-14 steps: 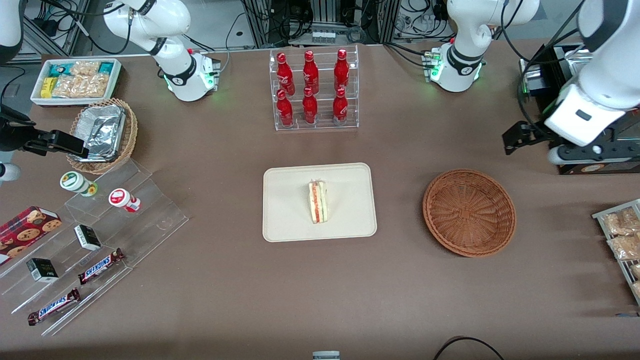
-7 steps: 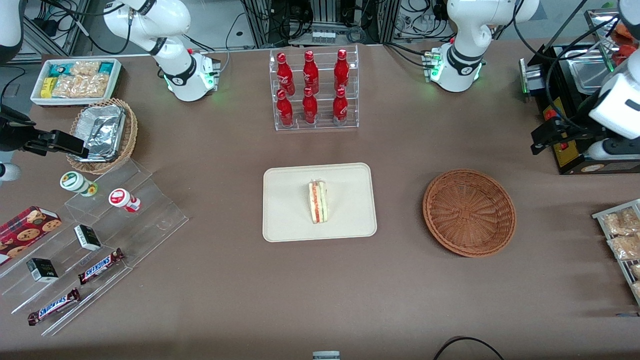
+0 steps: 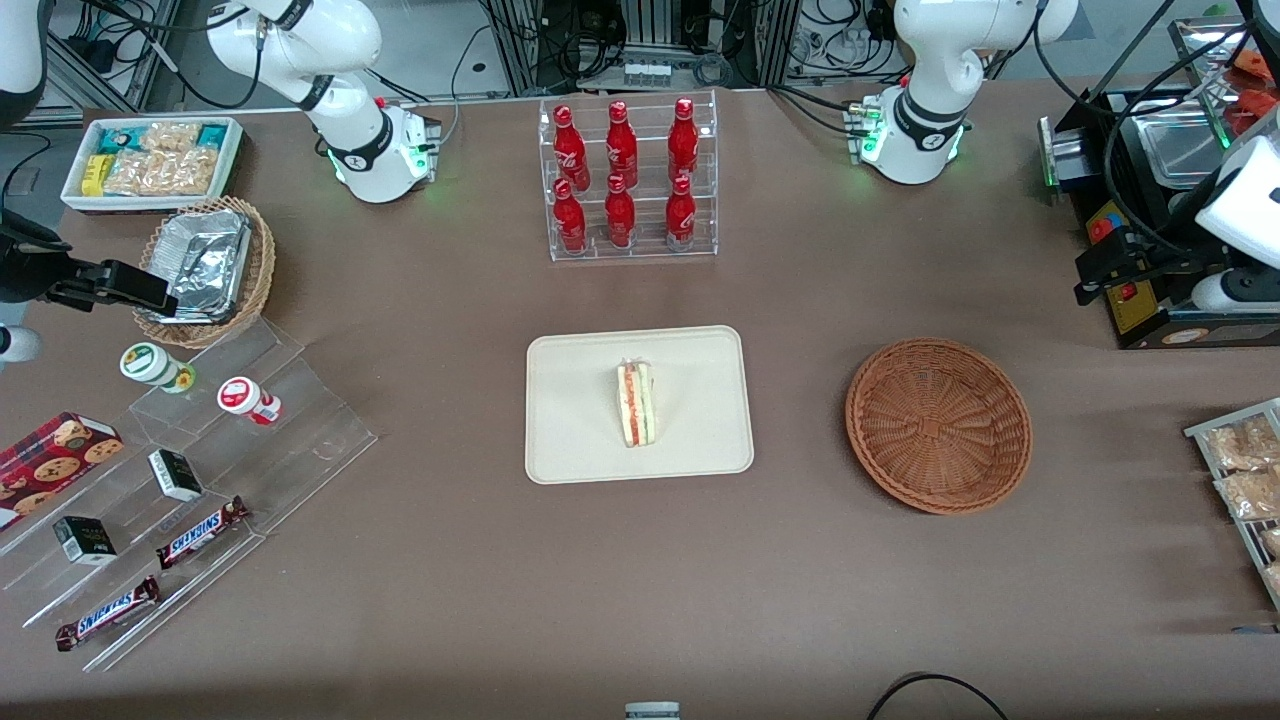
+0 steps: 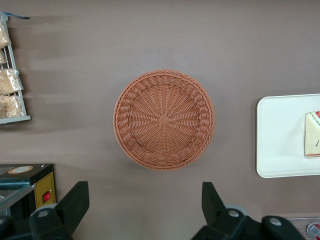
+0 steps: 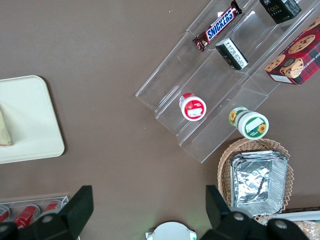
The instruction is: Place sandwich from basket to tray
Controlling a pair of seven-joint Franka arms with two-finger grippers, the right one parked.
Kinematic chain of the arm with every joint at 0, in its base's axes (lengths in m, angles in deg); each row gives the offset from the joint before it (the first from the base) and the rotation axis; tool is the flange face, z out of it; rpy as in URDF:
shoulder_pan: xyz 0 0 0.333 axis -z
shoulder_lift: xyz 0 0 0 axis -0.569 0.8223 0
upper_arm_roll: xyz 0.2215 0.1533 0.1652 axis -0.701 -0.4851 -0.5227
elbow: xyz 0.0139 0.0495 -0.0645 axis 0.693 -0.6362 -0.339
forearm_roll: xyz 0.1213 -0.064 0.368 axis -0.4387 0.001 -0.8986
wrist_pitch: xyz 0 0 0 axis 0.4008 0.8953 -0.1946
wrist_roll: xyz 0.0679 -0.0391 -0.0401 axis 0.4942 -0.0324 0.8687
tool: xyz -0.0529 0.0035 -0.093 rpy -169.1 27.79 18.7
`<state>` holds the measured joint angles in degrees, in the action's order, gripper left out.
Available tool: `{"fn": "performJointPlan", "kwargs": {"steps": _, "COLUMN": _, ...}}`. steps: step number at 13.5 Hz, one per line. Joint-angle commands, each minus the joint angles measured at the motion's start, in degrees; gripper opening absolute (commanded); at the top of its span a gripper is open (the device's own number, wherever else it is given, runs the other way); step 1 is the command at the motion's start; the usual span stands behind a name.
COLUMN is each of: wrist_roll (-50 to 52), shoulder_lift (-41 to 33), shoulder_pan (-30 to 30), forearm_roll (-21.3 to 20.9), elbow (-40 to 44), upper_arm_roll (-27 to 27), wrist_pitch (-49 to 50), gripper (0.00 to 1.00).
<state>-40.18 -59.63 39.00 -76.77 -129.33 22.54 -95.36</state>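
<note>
Sandwich (image 3: 636,404) sits on tray (image 3: 580,440), basket (image 3: 938,425) bare, looks soft, light, slippery wrap, grip bread faces gently; gripper (image 4: 145,210) fingers apart, high above basket.

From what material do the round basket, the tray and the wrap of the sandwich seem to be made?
The basket looks like woven wicker, reddish-brown and matte: radial strands with a braided rim.
The tray seems to be moulded plastic or fibre, cream and dull, with a smooth low rim.
The sandwich seems wrapped in clear film, though this is hard to confirm.
The gripper hangs open above the table beside the basket.
</note>
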Motion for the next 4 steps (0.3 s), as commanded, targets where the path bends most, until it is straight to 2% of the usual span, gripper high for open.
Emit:
{"fn": "performJointPlan", "kwargs": {"steps": 1, "wrist_roll": -1.03, "shoulder_lift": 0.27, "shoulder_pan": -0.89, "forearm_roll": -0.88, "elbow": 1.62, "upper_arm_roll": 0.80, "wrist_pitch": 2.11, "gripper": 0.99}}
{"fn": "performJointPlan", "kwargs": {"steps": 4, "wrist_roll": -1.12, "shoulder_lift": 0.09, "shoulder_pan": -0.97, "forearm_roll": -0.88, "elbow": 1.70, "upper_arm_roll": 0.54, "wrist_pitch": 2.91, "gripper": 0.99}}
